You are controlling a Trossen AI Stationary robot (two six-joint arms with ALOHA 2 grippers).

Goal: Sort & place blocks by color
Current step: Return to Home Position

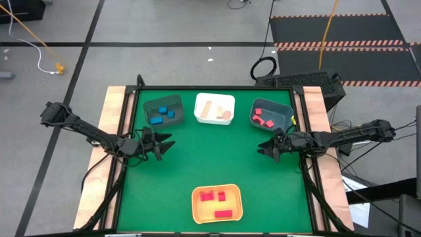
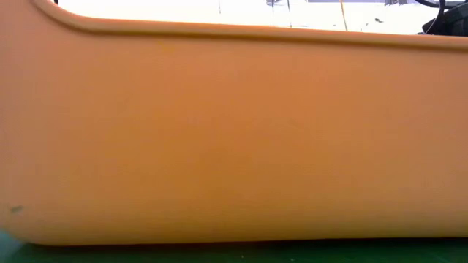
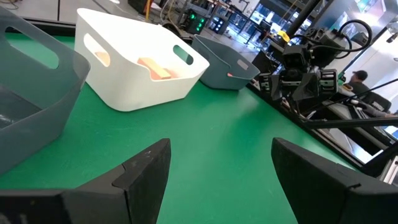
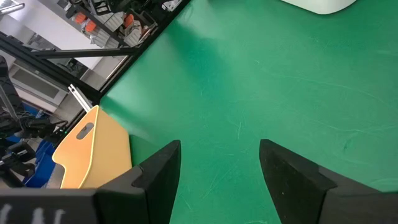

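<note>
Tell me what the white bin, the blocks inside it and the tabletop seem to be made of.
White bin: likely moulded plastic, smooth with a slight sheen, rounded corners and cut-out handles. Tan blocks in it: probably unpainted wood, pale and matte; grain cannot be made out. Tabletop: a green matte covering, faintly scuffed, perhaps felt or a mat.

light: bright, even | shadows: faint, soft | glare: white washout, low view top

Smooth plastic white bin [image 3: 124,74], matt green tabletop [image 1: 210,164], wooden blocks [image 1: 209,107].
</note>
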